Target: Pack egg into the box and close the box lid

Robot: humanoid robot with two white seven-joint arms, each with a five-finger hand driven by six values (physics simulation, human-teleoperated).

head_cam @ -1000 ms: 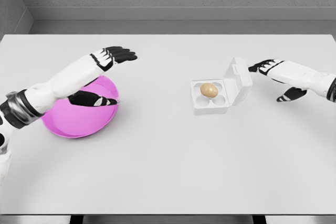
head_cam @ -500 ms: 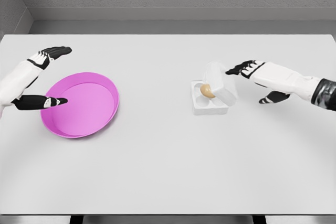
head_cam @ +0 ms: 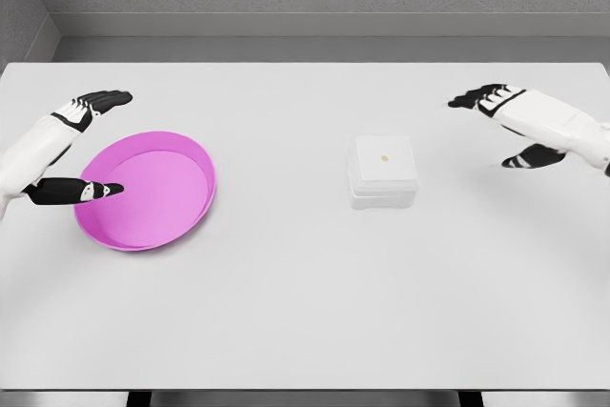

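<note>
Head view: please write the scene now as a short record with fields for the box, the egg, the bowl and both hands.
box: white egg box, centre of the table, lid down
egg: not visible as such; only a small tan spot shows on the lid
bowl: pink bowl, left side, empty
left hand: open, at the bowl's left edge
right hand: open, right of the box, apart from it

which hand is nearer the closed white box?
The right hand, open above the table right of the closed white egg box; the left hand sits far off beside the pink bowl.
</note>
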